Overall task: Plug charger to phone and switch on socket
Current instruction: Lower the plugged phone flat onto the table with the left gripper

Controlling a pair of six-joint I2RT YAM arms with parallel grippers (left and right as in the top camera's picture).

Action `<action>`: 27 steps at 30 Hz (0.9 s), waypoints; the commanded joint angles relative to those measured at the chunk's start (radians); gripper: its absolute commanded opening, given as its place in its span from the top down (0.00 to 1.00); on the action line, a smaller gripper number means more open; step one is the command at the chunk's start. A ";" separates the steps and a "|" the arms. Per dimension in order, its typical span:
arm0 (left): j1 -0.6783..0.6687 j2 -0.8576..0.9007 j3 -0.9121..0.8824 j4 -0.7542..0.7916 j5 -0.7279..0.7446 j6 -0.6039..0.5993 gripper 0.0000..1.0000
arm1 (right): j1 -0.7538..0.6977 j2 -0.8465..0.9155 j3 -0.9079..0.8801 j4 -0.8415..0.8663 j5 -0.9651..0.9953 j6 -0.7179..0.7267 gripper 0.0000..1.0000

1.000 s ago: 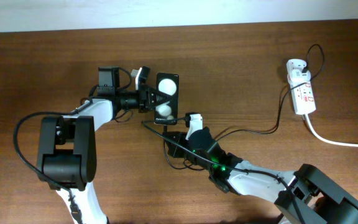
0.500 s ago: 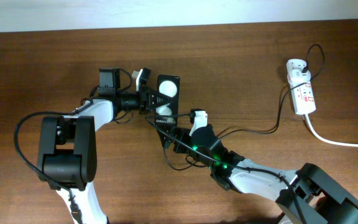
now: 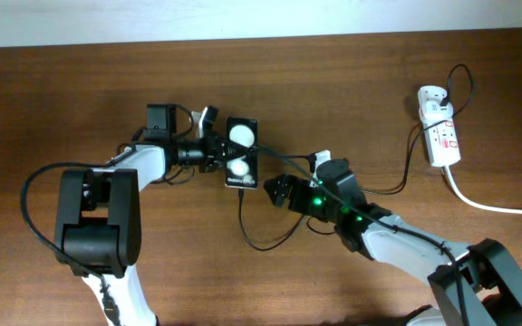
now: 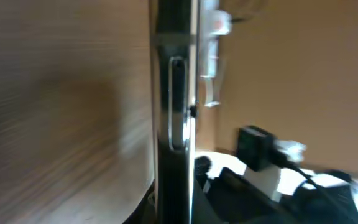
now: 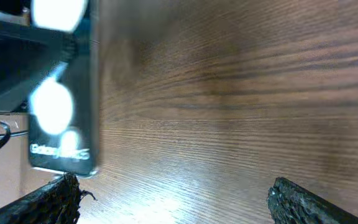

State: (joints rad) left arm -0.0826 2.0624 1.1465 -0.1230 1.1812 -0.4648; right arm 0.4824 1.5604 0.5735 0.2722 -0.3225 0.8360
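The black phone (image 3: 241, 154) lies near the table's middle, its screen showing two white reflections. My left gripper (image 3: 217, 154) is shut on its left edge. In the left wrist view the phone (image 4: 169, 93) is a dark slab seen edge-on between the jaws. The thin black charger (image 3: 241, 215) cable leaves the phone's near end, loops under my right arm and runs to the white socket (image 3: 440, 136) at the right. I cannot tell whether the tip is seated. My right gripper (image 3: 275, 190) stands open just right of the phone's near end, its jaws (image 5: 179, 208) holding nothing; the phone (image 5: 64, 93) shows at upper left.
A white adapter (image 3: 431, 98) sits at the socket's far end. A thick white cord (image 3: 497, 205) runs from the socket off the right edge. The table's far edge meets a pale wall (image 3: 261, 18).
My right gripper has opened, letting go of the cable end at the phone, and drawn back to the right. The phone in my left gripper shifted slightly nearer and straightened.
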 commanded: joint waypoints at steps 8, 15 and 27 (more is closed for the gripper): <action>-0.081 -0.034 0.000 -0.114 -0.454 0.009 0.97 | -0.005 -0.014 0.001 -0.023 -0.033 -0.066 0.01; -0.083 -0.034 0.000 -0.114 -0.472 0.009 0.78 | -0.005 -0.014 0.001 -0.023 -0.033 -0.066 0.01; -0.083 -0.034 0.000 -0.114 -0.472 0.010 0.57 | -0.005 -0.014 0.001 -0.023 -0.033 -0.066 0.02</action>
State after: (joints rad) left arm -0.1635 2.0457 1.1461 -0.2352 0.7292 -0.4618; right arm 0.4816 1.5604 0.5735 0.2466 -0.3431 0.7815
